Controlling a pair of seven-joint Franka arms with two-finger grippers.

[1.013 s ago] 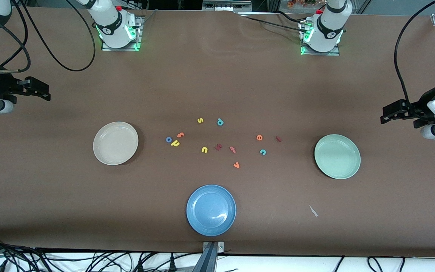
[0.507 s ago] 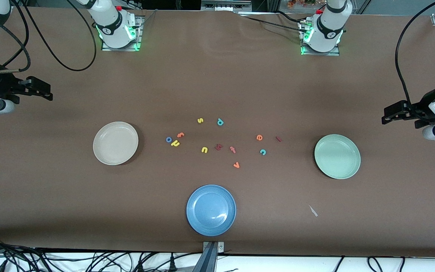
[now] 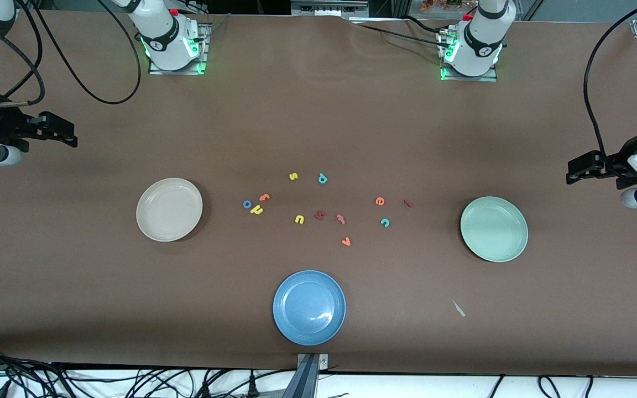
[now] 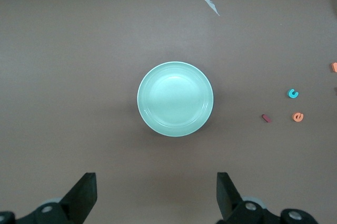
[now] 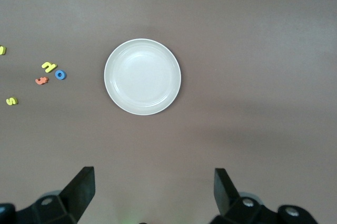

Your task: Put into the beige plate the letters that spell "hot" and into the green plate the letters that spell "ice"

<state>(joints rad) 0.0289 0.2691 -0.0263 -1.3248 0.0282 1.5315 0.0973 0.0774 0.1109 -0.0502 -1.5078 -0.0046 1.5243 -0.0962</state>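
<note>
The beige plate [image 3: 169, 209] [image 5: 142, 76] lies empty toward the right arm's end. Beside it are the blue o [image 3: 247, 204] [image 5: 60, 74], yellow h [image 3: 256, 210] [image 5: 48, 67] and orange t [image 3: 264, 197] [image 5: 41, 80]. The green plate [image 3: 494, 228] [image 4: 175, 99] lies empty toward the left arm's end. The orange e [image 3: 380, 201] [image 4: 298, 117], dark red i [image 3: 407, 203] [image 4: 266, 118] and teal c [image 3: 385, 222] [image 4: 293, 93] lie on the table near it. My left gripper [image 3: 571, 172] [image 4: 156, 192] hangs open over bare table at its end. My right gripper [image 3: 71, 136] [image 5: 154, 190] hangs open likewise.
A blue plate [image 3: 309, 307] sits nearest the front camera. Other letters lie mid-table: yellow s [image 3: 293, 176], teal p [image 3: 322, 178], yellow u [image 3: 299, 219], a dark red letter [image 3: 320, 215], a pinkish t [image 3: 340, 219], orange v [image 3: 345, 241]. A pale scrap [image 3: 458, 308] lies near the green plate.
My left gripper has drawn back a little toward its end of the table. My right gripper shifted only slightly. Plates and letters have not moved.
</note>
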